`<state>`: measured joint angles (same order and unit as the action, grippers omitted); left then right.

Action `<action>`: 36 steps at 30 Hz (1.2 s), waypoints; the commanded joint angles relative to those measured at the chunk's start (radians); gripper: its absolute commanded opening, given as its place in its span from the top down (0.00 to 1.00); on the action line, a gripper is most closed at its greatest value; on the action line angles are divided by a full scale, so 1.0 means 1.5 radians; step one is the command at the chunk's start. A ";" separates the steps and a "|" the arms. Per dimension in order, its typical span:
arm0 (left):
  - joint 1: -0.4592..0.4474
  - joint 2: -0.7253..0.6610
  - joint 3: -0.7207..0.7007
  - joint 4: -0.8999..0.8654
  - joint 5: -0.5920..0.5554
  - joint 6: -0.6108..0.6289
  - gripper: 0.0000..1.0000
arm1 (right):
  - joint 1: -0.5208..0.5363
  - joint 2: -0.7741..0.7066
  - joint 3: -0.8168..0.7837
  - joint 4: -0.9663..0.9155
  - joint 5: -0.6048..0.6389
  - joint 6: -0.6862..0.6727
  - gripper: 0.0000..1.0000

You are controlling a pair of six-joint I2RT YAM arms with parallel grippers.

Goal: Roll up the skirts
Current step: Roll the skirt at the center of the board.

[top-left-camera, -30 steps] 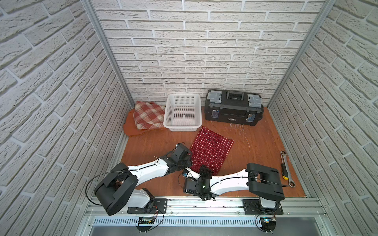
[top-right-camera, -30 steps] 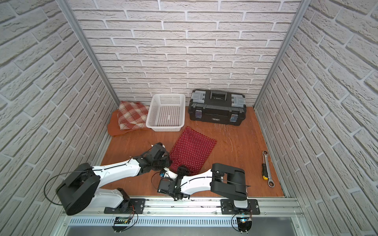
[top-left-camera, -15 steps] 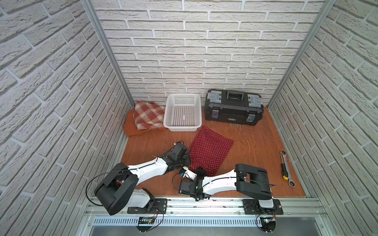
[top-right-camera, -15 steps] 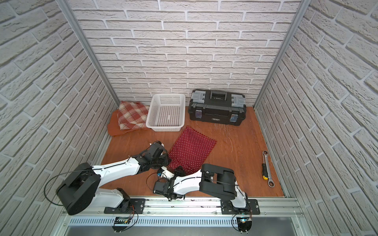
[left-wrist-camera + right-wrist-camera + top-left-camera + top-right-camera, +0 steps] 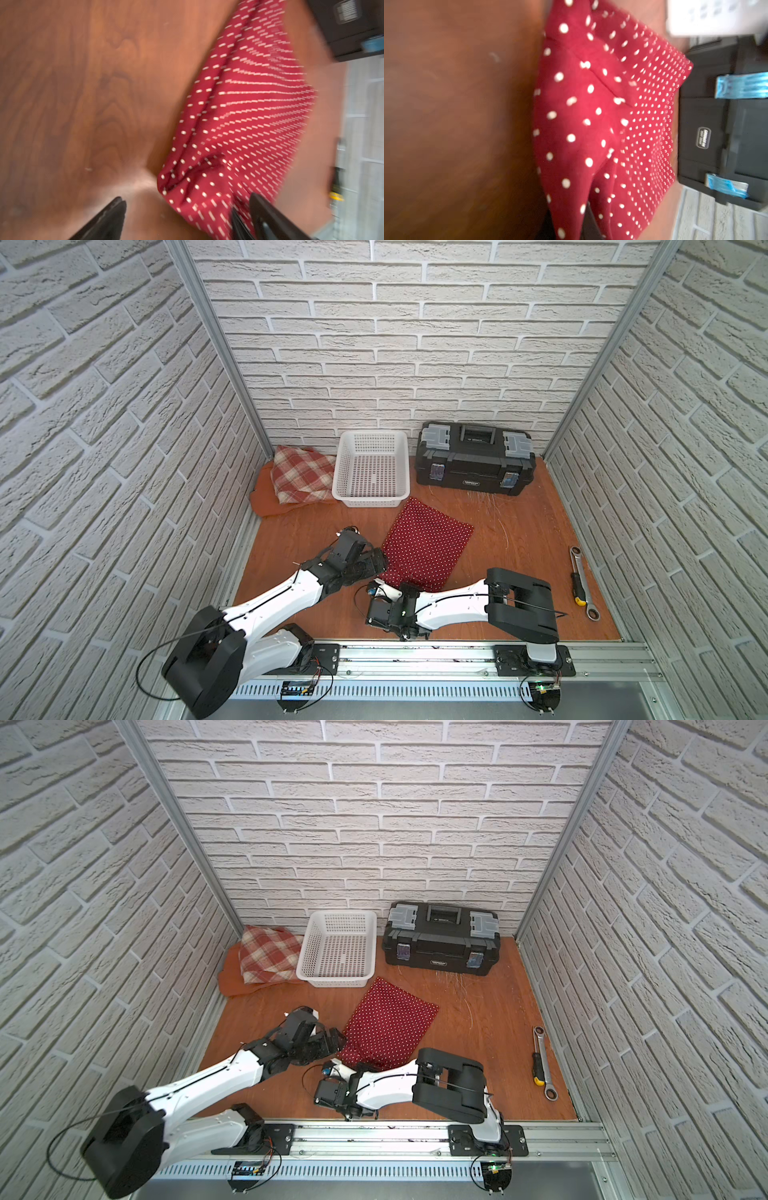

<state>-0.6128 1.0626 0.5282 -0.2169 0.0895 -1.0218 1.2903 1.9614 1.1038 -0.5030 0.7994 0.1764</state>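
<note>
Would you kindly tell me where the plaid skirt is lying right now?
In both top views the plaid skirt lies in the table's far left corner, on top of the orange skirt and just left of the white basket.

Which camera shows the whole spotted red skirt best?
The top views: both show nearly all of the spotted red skirt, spread out on the wooden table. The left wrist view gives a large but blurred part of it; the right wrist view much of it, with a close, bunched-up edge.
</note>
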 commanded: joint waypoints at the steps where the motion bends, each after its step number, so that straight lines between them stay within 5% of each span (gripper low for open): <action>1: 0.040 -0.064 0.002 -0.064 -0.005 0.014 0.02 | -0.016 -0.018 -0.031 -0.034 -0.194 -0.015 0.97; 13: 0.086 -0.147 -0.048 -0.070 0.003 0.002 0.02 | -0.055 -0.165 -0.084 0.036 -0.519 0.013 0.98; 27: 0.029 -0.070 -0.067 0.019 0.013 -0.008 0.02 | -0.281 -0.209 -0.147 0.175 -0.949 0.073 0.98; 36: 0.005 -0.028 -0.068 0.065 0.014 -0.010 0.06 | -0.388 -0.213 -0.203 0.288 -1.111 0.151 0.97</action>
<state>-0.5980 1.0172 0.4404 -0.1825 0.1070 -1.0332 0.7456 1.6592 0.8223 -0.1665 -0.7364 0.3462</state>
